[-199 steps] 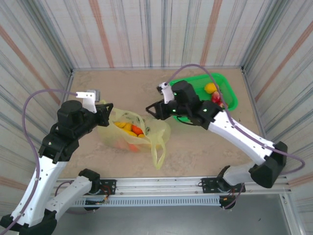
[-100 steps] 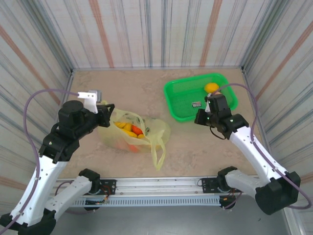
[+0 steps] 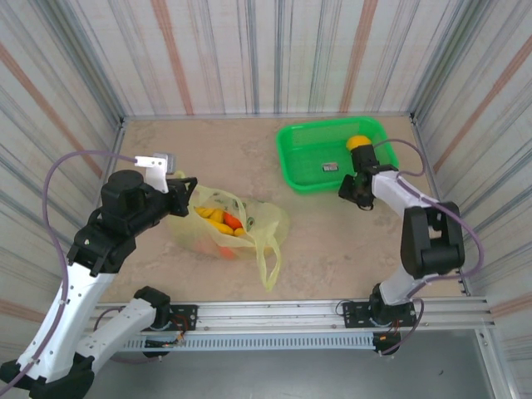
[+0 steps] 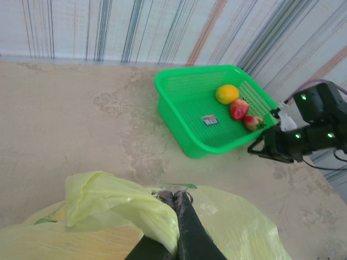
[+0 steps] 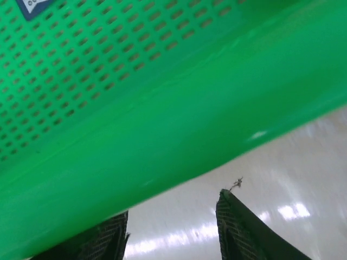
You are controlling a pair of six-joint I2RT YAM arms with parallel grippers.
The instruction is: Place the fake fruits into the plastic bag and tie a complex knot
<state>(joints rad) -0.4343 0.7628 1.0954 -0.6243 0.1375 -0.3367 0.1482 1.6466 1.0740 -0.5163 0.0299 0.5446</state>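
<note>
Honestly, the right gripper [image 5: 171, 211] sat open and empty right by the green basket [image 5: 162, 108] and might've shoved it, while the left gripper [image 4: 176, 203] stayed-free pinched the plastic bag [image 4: 119, 200].

Left arm rises from the lower left, elbow bent; left gripper [image 3: 180, 192] sits centre-left, jaws pinched on the plastic bag [image 4: 122, 203]. Right arm folds tightly at right; right gripper [image 3: 348, 189] has its jaws parted.

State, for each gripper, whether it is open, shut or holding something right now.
Left gripper: shut on the bag.
Right gripper: open, holding nothing, beside the basket.
</note>
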